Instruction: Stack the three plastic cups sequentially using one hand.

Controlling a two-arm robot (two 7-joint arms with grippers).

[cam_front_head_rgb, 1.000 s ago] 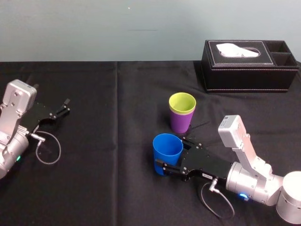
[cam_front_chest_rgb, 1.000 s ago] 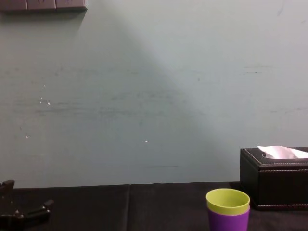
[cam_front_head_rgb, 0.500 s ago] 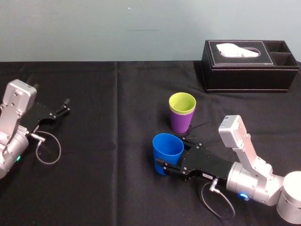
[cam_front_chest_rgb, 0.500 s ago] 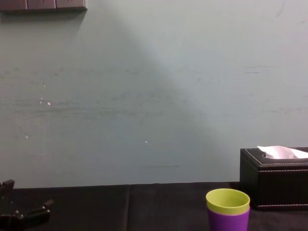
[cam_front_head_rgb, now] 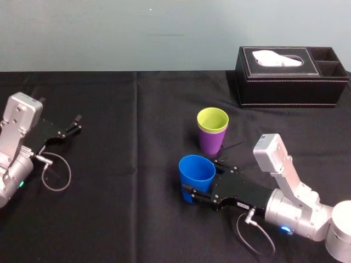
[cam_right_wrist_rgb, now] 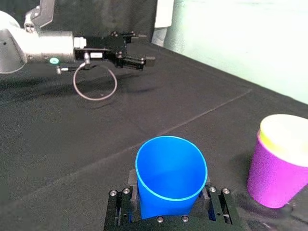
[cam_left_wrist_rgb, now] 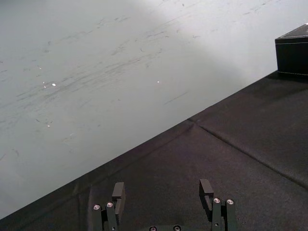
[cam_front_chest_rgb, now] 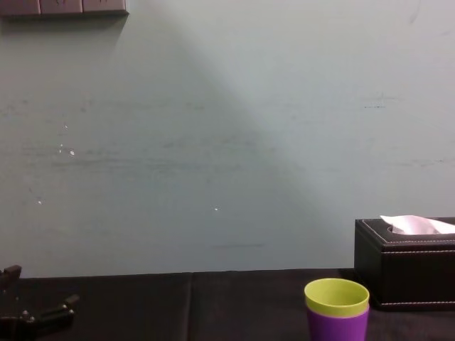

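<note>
The right gripper lies low at the near side of the black-clothed table, its jaws closed on the small blue plastic cup. Just beyond it stands the purple plastic cup, with the yellow-green plastic cup nested inside. The left gripper rests far left, jaws apart and empty.

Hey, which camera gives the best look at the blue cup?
The right wrist view: the blue cup is close and central, held by the right gripper, rim and inside visible. The head view shows it smaller, from above, near the stacked cups.
</note>
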